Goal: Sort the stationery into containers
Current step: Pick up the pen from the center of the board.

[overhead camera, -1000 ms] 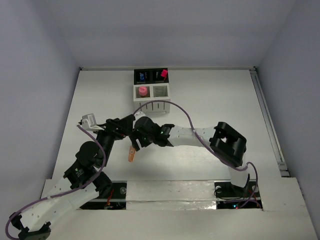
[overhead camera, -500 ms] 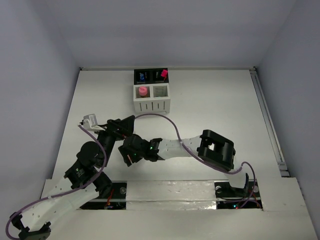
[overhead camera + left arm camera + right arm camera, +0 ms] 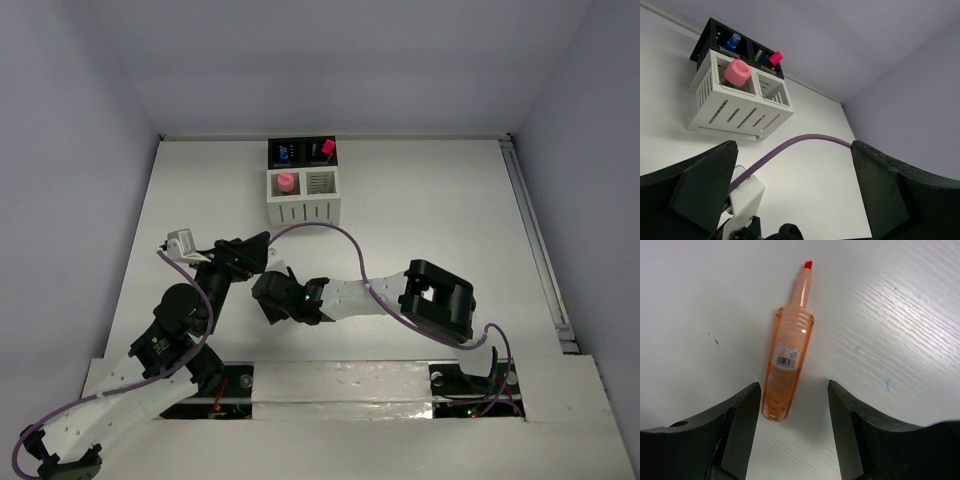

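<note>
An orange pen (image 3: 788, 365) with its red tip uncapped lies flat on the white table. My right gripper (image 3: 792, 387) is open and straddles the pen's blunt end, which lies close to the left finger (image 3: 740, 425). In the top view the right gripper (image 3: 268, 297) hides the pen. The containers (image 3: 303, 182) stand at the back: a pink-capped item (image 3: 286, 182) in a white cup, a blue one (image 3: 285, 153) and a pink one (image 3: 326, 148) in the black cups. They also show in the left wrist view (image 3: 740, 100). My left gripper (image 3: 252, 252) is open and empty, right beside the right wrist.
The right arm's purple cable (image 3: 345, 245) arcs over the table between the grippers and the containers, and crosses the left wrist view (image 3: 790, 145). The enclosure walls close in on the left, back and right. A rail (image 3: 535, 240) runs along the table's right edge.
The right gripper swung toward the near left, then eased back a little. The orange pen that stuck out below it a second ago is now hidden under it in the top view. The left arm barely moved.
</note>
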Tool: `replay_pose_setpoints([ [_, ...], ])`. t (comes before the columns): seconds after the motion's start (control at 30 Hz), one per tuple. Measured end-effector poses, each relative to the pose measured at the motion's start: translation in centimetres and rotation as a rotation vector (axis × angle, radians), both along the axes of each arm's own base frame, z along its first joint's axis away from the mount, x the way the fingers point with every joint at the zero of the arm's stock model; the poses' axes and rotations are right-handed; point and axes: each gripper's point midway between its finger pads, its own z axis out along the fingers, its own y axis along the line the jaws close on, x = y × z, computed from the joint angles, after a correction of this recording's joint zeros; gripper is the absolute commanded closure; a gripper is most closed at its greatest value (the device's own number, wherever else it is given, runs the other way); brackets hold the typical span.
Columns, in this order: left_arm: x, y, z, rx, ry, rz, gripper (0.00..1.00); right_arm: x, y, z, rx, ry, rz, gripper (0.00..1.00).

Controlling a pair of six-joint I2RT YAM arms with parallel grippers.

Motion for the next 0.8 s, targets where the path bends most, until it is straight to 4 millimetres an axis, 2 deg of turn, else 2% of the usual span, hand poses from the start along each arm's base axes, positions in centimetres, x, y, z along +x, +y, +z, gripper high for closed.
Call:
replay_pose_setpoints([
  [0.13, 0.1, -0.1, -0.4, 0.007, 0.007, -0.001, 0.05, -0.3, -1.2, -0.1, -0.014, 0.003, -0.002, 0.39],
  [0.37, 0.1, -0.1, -0.5, 0.008, 0.008, -0.002, 0.05, -0.4, -1.3, -0.1, -0.017, 0.004, -0.002, 0.46],
  [0.6, 0.1, -0.1, -0.7, 0.008, 0.012, 0.003, 0.06, -0.5, -1.7, -0.4, -0.034, 0.008, 0.002, 0.74],
  [0.77, 0.4, 0.2, -2.2, 0.028, 0.035, 0.030, 0.14, -0.6, -1.9, -0.2, -0.034, 0.012, 0.005, 0.82],
  [0.8, 0.5, 0.2, -2.6, 0.033, 0.042, 0.033, 0.18, -0.8, -2.1, -0.2, -0.035, 0.015, 0.009, 0.84],
])
